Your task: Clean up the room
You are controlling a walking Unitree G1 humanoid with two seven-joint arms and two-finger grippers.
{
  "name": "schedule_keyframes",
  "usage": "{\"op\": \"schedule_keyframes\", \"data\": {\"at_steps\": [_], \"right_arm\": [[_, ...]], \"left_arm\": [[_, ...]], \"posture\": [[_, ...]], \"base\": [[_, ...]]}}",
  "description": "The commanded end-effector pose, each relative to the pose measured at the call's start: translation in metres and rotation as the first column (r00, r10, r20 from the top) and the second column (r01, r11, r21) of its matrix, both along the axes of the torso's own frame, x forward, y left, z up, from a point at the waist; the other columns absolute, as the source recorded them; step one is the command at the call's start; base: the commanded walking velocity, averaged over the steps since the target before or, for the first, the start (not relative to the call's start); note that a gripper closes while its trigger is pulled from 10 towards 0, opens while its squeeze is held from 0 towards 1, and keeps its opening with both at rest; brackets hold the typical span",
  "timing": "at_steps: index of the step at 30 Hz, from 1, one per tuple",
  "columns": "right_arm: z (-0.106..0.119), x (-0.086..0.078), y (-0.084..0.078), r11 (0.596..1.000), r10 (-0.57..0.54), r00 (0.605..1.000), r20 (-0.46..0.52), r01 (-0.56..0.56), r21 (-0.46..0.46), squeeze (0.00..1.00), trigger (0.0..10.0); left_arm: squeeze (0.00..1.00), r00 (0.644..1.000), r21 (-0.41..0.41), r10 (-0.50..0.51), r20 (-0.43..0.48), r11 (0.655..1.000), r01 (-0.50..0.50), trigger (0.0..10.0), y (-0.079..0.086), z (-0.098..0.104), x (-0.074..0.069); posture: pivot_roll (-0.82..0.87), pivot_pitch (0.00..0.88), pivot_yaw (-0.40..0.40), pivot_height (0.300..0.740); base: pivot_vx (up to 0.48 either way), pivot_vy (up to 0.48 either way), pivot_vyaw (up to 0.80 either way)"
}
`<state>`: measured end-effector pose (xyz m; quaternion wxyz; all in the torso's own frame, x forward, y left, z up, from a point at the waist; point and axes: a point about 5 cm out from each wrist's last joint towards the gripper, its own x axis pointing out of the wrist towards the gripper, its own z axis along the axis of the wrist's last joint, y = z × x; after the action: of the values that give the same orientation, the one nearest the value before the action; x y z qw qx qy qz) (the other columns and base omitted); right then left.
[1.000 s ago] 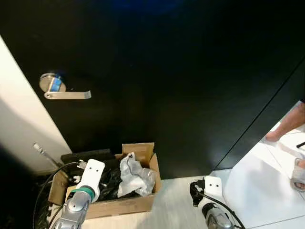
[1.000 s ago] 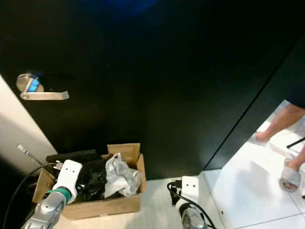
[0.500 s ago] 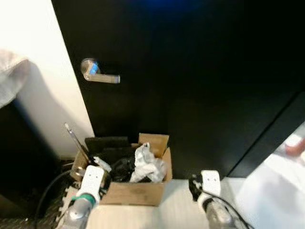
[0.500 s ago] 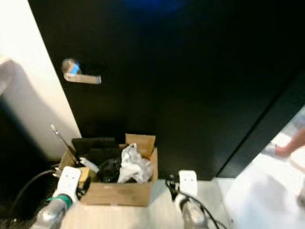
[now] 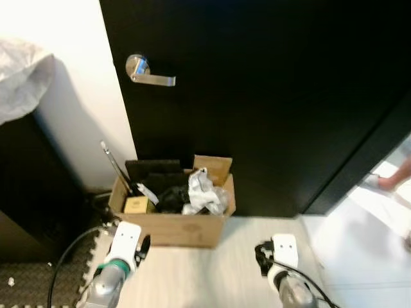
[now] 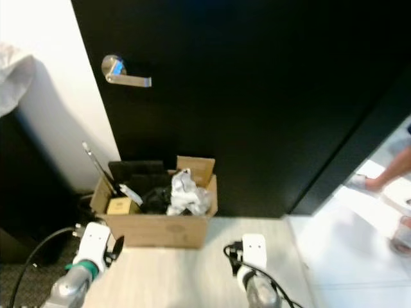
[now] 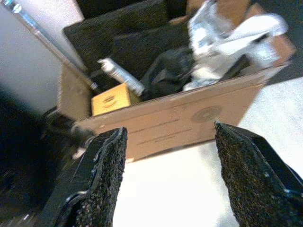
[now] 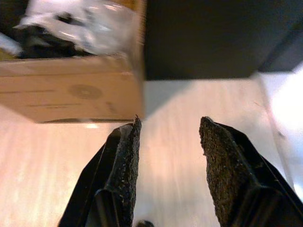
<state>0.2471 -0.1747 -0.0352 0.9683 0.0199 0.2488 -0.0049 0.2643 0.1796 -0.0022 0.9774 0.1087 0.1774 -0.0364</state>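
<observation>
Far left: a white bag (image 5: 22, 77) draped over a dark bin against the white wall (image 5: 77, 96). Dark mat (image 5: 32, 282) on the floor below. Next, the cardboard box (image 5: 173, 221) sits on the pale floor (image 5: 212, 276), its back touching the black door (image 5: 270, 96), under the lever handle (image 5: 151, 70). Box is open-topped, long axis running left-right along the door, one flap up at the back right. Inside, left to right: a thin metal rod (image 5: 115, 167) leaning out up-left, a small yellow box (image 7: 110, 99), a white tube (image 7: 120, 75), dark slabs at the back, black stuff, crumpled white plastic (image 5: 205, 192) at the right end.

Left pincer (image 7: 168, 179) hangs low just in front of the box's left corner, fingers spread apart, nothing between them. Right pincer (image 8: 168, 165) hangs over bare floor, right of the box, fingers also apart, empty. Far right: a person's foot (image 5: 385, 181) on white tile beyond the door edge.

Risks, as judgement: box is overfilled, so lifting by one side would likely tip it and spill the plastic or rod. The leaning rod could snag the left arm or its cable. The person nearby could be bumped if the robot turns right. Views are slightly blurred, so camera is probably moving; a grab now may miss.
</observation>
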Motion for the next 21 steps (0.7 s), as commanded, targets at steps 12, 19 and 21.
{"op": "schedule_keyframes", "data": {"at_steps": [12,19,21], "right_arm": [[-0.006,-0.0067,0.0023,1.0,0.001,0.999,-0.034,-0.001,0.004,0.0,10.0],[-0.0053,-0.0053,0.0027,1.0,0.004,0.999,-0.034,-0.004,0.005,0.0,10.0],[-0.0053,-0.0052,0.0028,1.0,0.005,0.999,-0.035,-0.005,0.005,0.0,10.0]], "left_arm": [[0.0,1.0,0.016,0.011,-0.027,1.0,-0.011,10.0,0.0055,-0.0072,-0.0078],[0.0,1.0,0.016,0.012,-0.027,1.0,-0.012,10.0,0.0053,-0.0079,-0.0078],[0.0,1.0,0.017,0.012,-0.028,1.0,-0.011,10.0,0.0053,-0.0079,-0.0078]], "posture": [[0.11,0.0,0.017,0.74],[0.11,0.0,0.017,0.74],[0.11,0.0,0.017,0.74]], "base": [[-0.338,0.0,0.0],[-0.23,0.0,0.0],[0.0,0.0,0.0]]}}
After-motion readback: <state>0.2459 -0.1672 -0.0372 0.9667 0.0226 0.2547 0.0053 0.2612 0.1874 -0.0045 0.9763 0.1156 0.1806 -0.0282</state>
